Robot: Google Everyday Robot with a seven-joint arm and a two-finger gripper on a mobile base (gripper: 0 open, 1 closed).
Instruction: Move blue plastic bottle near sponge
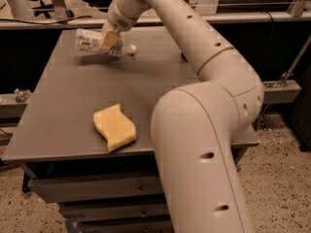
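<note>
The blue plastic bottle lies sideways in the air just above the far left part of the table, its white cap pointing right. My gripper is shut on the bottle around its middle, tan fingers across the label. The pale yellow sponge with wavy edges lies flat near the table's front edge, well in front of the bottle.
The grey table has drawers below its front edge. My large white arm fills the right side of the view and hides the table's right part. A rail and chairs stand behind the table.
</note>
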